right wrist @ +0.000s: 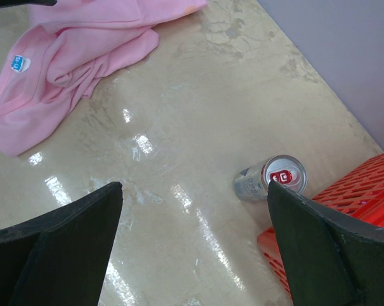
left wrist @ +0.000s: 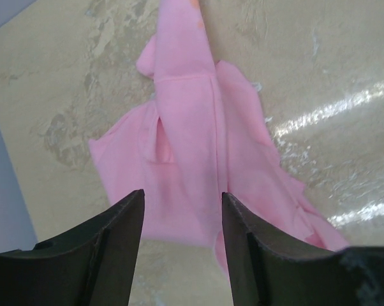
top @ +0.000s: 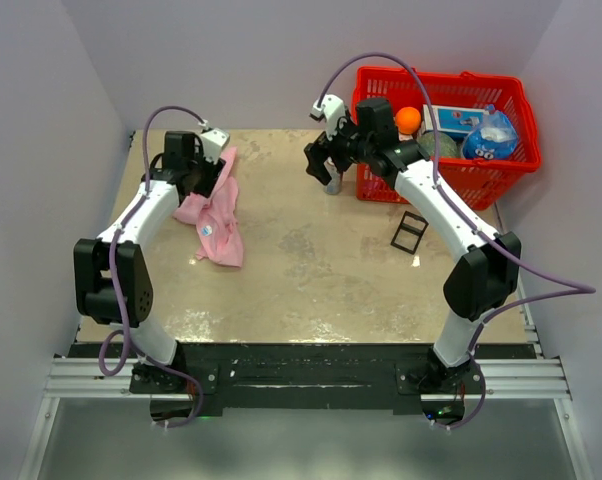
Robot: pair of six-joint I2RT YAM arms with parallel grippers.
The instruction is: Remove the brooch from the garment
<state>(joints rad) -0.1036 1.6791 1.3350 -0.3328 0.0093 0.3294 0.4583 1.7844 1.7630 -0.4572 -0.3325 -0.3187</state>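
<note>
Left side: left arm (top: 146, 215) reaches out along the left edge of the table (top: 321, 270). Left gripper (left wrist: 181, 197) hangs over the garment (left wrist: 198, 146). Pincer at a middling gap, nothing between the fingers (left wrist: 109, 248); pink cloth shows through the gap, below them. The tips do not touch the fabric.

Garment: pink, rumpled, lying flat on the table's left part, one end under the left wrist, the other trailing toward the near side. White-and-blue patch (right wrist: 16, 62) faces up near that trailing end.

Brooch (left wrist: 196, 3): only a tiny tan-orange speck at the garment's far tip, cut by the top edge of the left wrist view. On the cloth, well ahead of the fingers. Shape not readable.

Centre: bare mottled tabletop, glare streaks.

Right of centre: right gripper (right wrist: 195, 188) held above the table, pincer spread wide, empty. Soda can (right wrist: 270, 178) stands upright beneath it, just beside the red basket (top: 376, 85).

Right: basket at the far right corner holds an orange fruit (top: 408, 120), a blue-and-white box (top: 451, 120) and a clear bag (top: 493, 135). Small black frame (top: 411, 232) lies on the table in front of the basket.
</note>
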